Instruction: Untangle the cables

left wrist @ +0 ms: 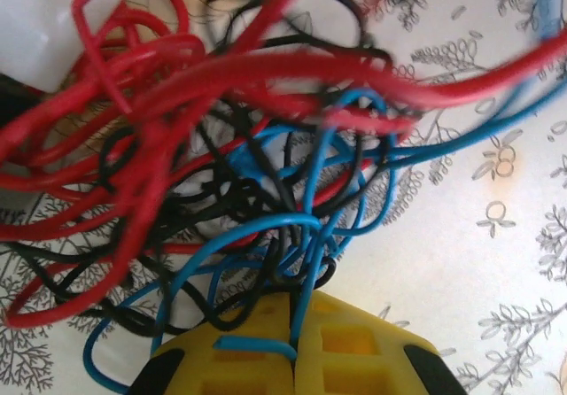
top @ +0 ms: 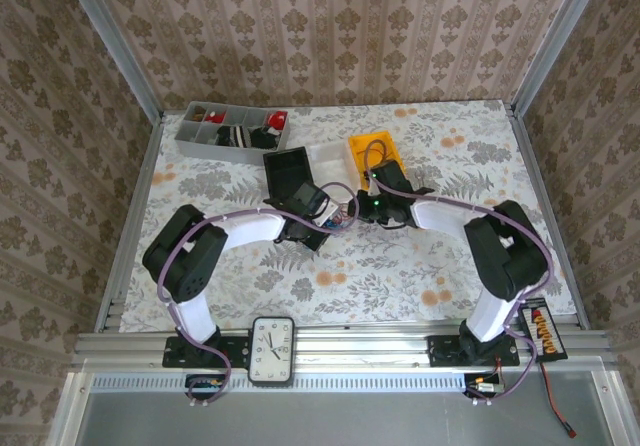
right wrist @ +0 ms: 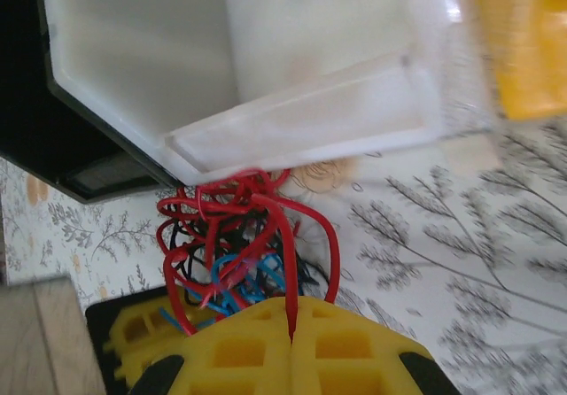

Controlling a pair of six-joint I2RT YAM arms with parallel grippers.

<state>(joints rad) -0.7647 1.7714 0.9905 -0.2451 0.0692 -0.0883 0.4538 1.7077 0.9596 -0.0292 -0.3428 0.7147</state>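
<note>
1. The two arms meet at the middle of the floral counter (top: 420,266), with the tangle of red, blue and black cables (top: 341,219) bunched between their tips.
2. The left tool (left wrist: 294,324) has its yellow pads pressed together, pinching a blue strand of the cables (left wrist: 266,182).
3. The right tool (right wrist: 291,315) is likewise clamped, nipping a red strand where the cables (right wrist: 235,244) hang just beside a white bin (right wrist: 292,58).
4. The white bin sits between a black bin (top: 290,173) and a yellow bin (top: 375,153) toward the counter's far edge; a grey tray (top: 230,131) occupies the far left corner.
5. A clock (top: 272,349) lies at the near edge.
</note>
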